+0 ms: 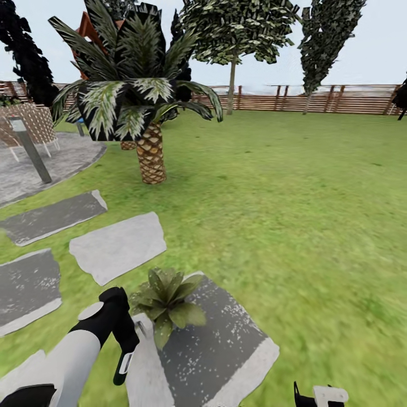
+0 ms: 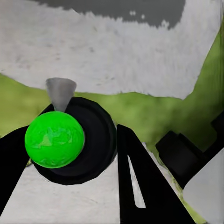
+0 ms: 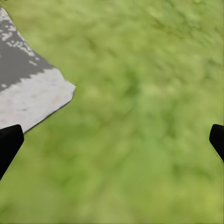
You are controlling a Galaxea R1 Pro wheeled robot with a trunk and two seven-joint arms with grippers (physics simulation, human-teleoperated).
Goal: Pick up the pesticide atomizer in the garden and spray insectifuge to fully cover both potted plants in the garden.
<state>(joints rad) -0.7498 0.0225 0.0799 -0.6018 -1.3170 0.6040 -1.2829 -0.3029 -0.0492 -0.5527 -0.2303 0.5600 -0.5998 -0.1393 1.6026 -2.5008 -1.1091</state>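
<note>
Clamped in the left end effector [image 2: 70,154], the pesticide atomizer [image 2: 60,140] hangs just beside a potted plant [image 1: 165,301] on a stepping stone [image 1: 226,345] — spraying step; next, aim the nozzle. Right end effector [image 3: 112,140] spread apart, empty.

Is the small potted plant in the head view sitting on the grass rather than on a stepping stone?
No, the potted plant rests on the near grey stepping stone, right beside the left gripper.
</note>
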